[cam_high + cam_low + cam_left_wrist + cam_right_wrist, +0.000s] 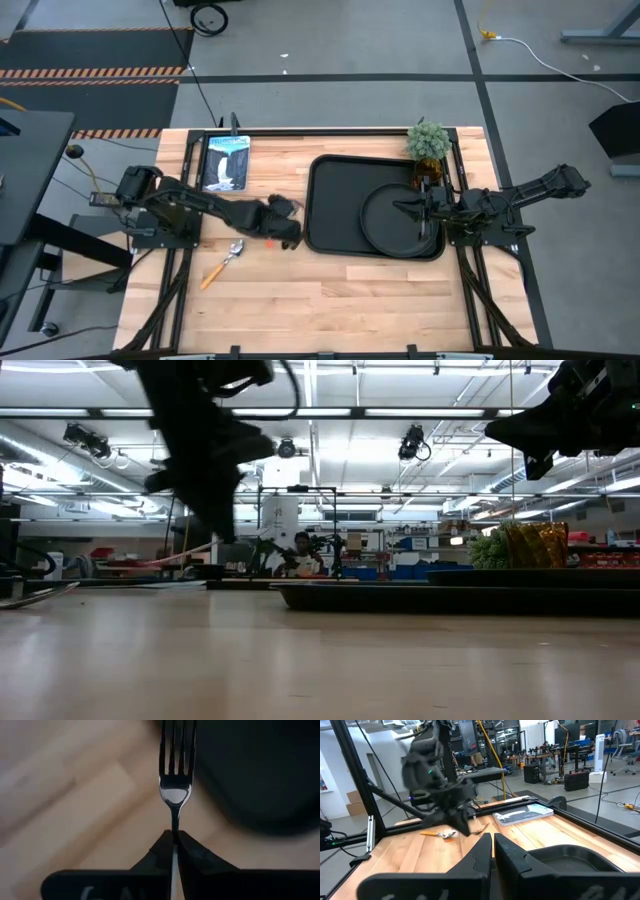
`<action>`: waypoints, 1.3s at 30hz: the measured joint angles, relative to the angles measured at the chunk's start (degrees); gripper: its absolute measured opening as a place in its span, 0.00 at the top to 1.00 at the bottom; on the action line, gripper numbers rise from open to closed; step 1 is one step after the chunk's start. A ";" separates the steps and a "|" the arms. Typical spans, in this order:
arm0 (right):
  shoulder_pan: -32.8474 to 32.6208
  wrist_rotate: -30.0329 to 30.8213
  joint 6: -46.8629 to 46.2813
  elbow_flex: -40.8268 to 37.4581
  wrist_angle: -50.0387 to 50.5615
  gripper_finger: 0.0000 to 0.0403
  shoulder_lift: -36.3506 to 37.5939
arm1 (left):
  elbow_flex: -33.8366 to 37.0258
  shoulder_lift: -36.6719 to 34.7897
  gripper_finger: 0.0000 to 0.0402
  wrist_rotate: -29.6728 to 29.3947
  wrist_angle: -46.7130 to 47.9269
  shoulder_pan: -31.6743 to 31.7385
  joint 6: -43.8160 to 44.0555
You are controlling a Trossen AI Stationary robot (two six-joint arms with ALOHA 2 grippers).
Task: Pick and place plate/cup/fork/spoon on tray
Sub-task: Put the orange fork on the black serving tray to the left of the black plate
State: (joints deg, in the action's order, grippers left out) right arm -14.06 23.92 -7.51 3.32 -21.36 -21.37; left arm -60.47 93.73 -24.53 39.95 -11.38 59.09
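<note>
My left gripper (288, 228) is shut on the fork (175, 775), just off the tray's (330, 200) left rim. The fork's silver tines point ahead of the fingers, and its handle is hidden behind them. The round black plate (385, 222) lies flat in the tray's right half. My right gripper (412, 210) is shut and empty, raised above the plate. The spoon (226, 260) lies flat on the wood left of the tray; it also shows in the right wrist view (442, 834). The cup is not in view. My left gripper pinches the fork's thin metal neck (175, 824), just behind the tine head, between its two fingertips. The fork runs along the fingers, with the tines sticking out past the tips. The fork is lifted clear of the table.
A potted plant (428, 142) stands at the tray's far right corner. A book (225, 162) lies at the far left of the table. Bare wood runs along the near edge (330, 310).
</note>
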 joint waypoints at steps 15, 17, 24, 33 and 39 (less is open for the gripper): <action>0.00 0.00 0.00 0.00 -0.01 0.93 0.00 | -1.95 0.09 0.96 6.30 -19.28 11.19 -4.27; -0.01 0.00 -0.02 0.00 0.02 0.93 0.00 | -1.90 0.13 0.96 5.51 -22.21 11.99 -4.26; 0.00 0.00 -0.02 0.00 -0.07 0.93 0.00 | -1.97 4.43 0.96 3.77 -39.01 13.06 -5.75; 0.00 0.02 0.01 0.02 -0.49 0.93 0.02 | -2.08 11.96 0.96 4.13 -45.25 13.03 3.17; -0.02 0.07 0.01 0.00 -0.63 0.93 0.00 | -7.24 15.04 0.96 1.31 -44.58 12.50 5.75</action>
State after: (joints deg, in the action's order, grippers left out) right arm -14.08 23.99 -7.51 3.32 -21.99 -21.37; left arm -67.70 108.77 -23.22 -4.62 1.12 64.84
